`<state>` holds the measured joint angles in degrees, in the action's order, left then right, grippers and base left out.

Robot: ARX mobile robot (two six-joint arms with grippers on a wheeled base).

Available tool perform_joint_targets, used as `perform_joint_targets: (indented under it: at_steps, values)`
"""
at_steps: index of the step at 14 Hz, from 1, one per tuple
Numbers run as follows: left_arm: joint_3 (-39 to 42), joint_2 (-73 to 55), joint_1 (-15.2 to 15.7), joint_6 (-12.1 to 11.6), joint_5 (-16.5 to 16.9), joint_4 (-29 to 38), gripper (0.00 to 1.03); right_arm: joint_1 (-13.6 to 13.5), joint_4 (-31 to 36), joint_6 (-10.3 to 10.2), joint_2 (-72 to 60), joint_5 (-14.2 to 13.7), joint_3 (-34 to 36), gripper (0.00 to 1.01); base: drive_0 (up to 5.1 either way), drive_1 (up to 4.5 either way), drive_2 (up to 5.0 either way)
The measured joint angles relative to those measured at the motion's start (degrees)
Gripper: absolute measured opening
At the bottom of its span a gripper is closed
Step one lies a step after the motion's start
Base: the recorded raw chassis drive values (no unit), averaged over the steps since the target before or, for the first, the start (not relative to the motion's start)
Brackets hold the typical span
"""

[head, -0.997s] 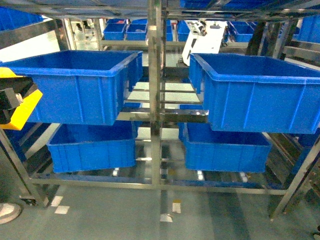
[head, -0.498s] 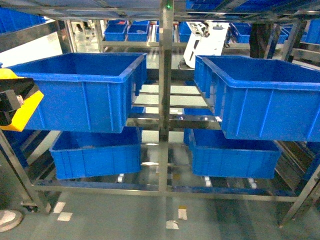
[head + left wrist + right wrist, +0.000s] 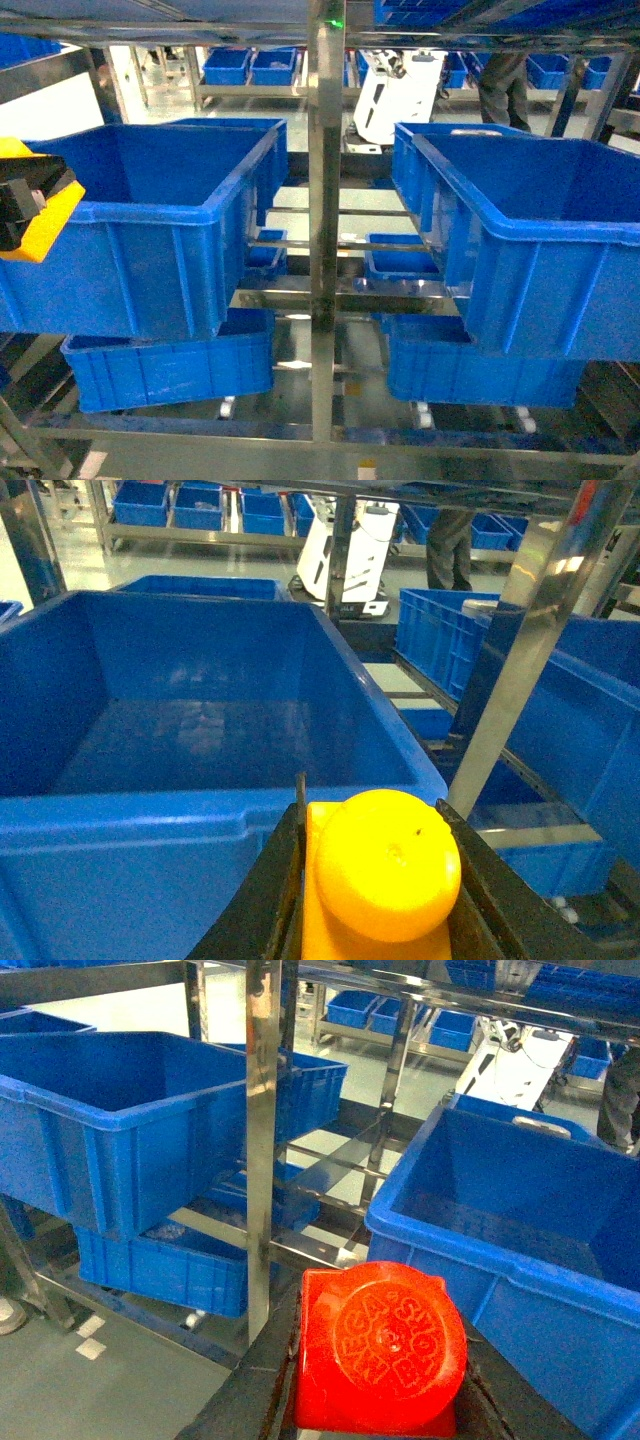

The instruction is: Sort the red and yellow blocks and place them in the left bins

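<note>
Head view showed a steel shelving rack (image 3: 325,200) carrying large blue plastic bins, the upper left bin (image 3: 150,215) and the upper right bin (image 3: 540,240) each side of its central post, with lower bins beneath them. At the far left edge the left hand (image 3: 20,205) clamped a yellow plastic block (image 3: 40,205), held level with the upper left bin's rim and just outside its wall.

From the left wrist camera, that yellow block (image 3: 385,870) sat pinched between the two dark fingers (image 3: 270,890), its round stud facing the lens, with the open, apparently bare interior of the bin directly ahead. Carried that high, it looked ready to clear the rim and drop in, which fitted the sorting task.

From the right wrist camera, the right hand (image 3: 375,1380) gripped a red plastic block (image 3: 380,1360) with a lettered round stud, poised near the right bin's corner. Though red also belonged in a left bin, that arm would probably release its block into the right bin.
</note>
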<state>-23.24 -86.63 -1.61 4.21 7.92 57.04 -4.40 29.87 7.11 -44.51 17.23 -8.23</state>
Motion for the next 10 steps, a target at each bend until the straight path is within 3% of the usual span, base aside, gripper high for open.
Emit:
perform_joint_targets:
  at_steps: [5, 10]
  values:
    - [-0.07, 0.00, -0.02, 0.00, 0.04, -0.22, 0.27, -0.02, 0.02, 0.00, 0.00, 0.09, 0.00, 0.28, 0.1, 4.42, -4.2]
    - [-0.17, -0.20, 0.04, 0.02, 0.04, -0.24, 0.27, 0.31, 1.16, 0.00, -0.63, 0.04, 0.04, 0.28, 0.0, 0.27, -0.2]
